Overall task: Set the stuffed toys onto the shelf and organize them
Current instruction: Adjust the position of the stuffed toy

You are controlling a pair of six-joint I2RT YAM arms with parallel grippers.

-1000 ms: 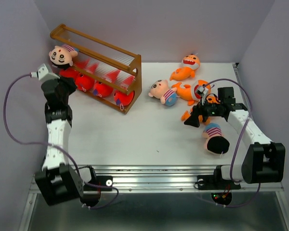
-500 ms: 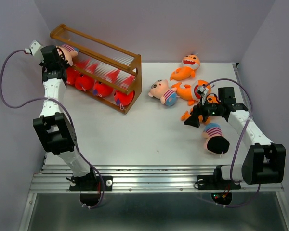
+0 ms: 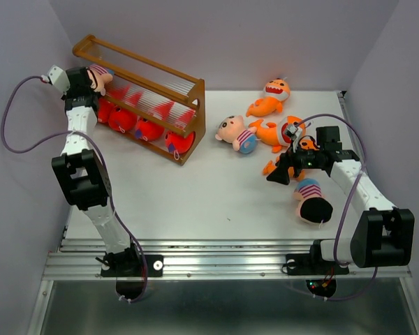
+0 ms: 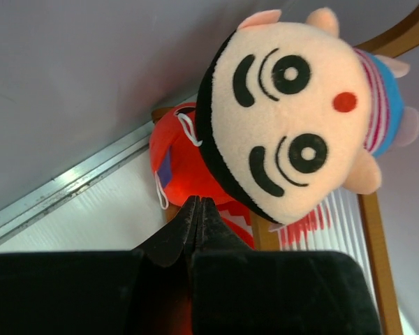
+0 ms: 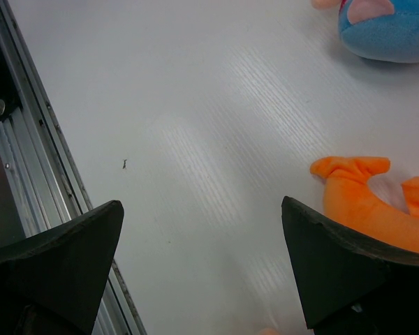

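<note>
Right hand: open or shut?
Open. The right hand shows its fingers wide apart in the wrist view, only table between them.

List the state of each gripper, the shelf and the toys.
left gripper, shut, nothing visible in its grip.
right gripper, open and empty above the table.
shelf, upright, red sharks in a row inside.
boy doll, resting atop the shelf by the left gripper.
orange sharks, lying loose on the table.
other boy dolls, lying loose on the table.

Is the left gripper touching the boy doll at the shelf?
Apart. Left wrist view: the left gripper is shut on nothing, and red shark shows between its tips and the boy doll.
</note>
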